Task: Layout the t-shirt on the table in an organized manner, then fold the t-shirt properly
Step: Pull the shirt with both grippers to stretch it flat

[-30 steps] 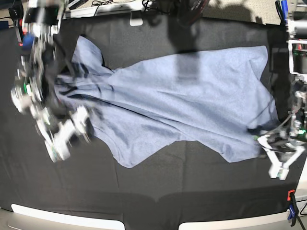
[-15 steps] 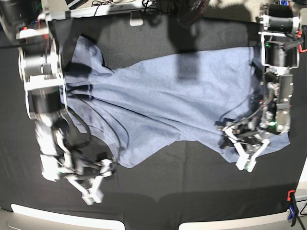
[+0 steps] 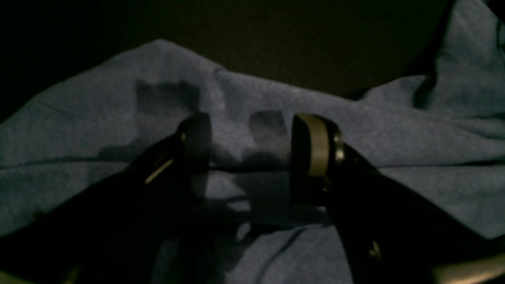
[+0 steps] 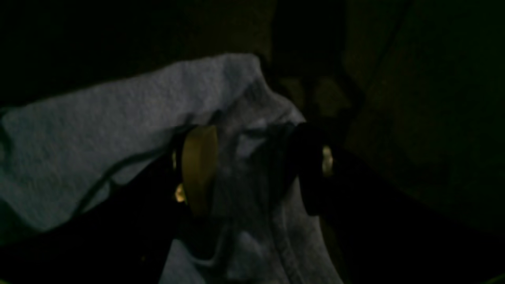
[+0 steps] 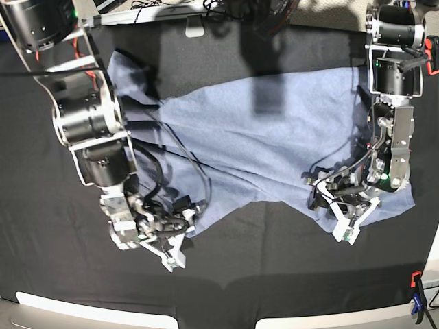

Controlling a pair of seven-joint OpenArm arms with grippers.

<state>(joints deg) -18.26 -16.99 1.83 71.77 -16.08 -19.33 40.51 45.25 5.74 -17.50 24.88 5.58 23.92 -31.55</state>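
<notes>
The light blue-grey t-shirt (image 5: pixel 260 137) lies spread and wrinkled across the black table (image 5: pixel 274 274). My left gripper (image 5: pixel 348 223) sits low at the shirt's near right corner. In the left wrist view it (image 3: pixel 252 150) is open, its fingers (image 3: pixel 311 157) straddling a crease of the t-shirt (image 3: pixel 355 134). My right gripper (image 5: pixel 171 252) is at the shirt's near left corner. The right wrist view shows it (image 4: pixel 254 169) open, with the edge of the t-shirt (image 4: pixel 138 114) lying between its fingers (image 4: pixel 199 169).
An orange-black clamp (image 5: pixel 416 288) grips the table's near right corner. A white block (image 5: pixel 195 30) and cables sit at the far edge. White strips (image 5: pixel 96 314) run along the near edge. Both arms' bulky links stand over the shirt's left and right ends.
My right arm swung from the shirt's left side down to its near left corner. My left arm moved in from the right edge to the near right corner. Both grippers stayed open.
</notes>
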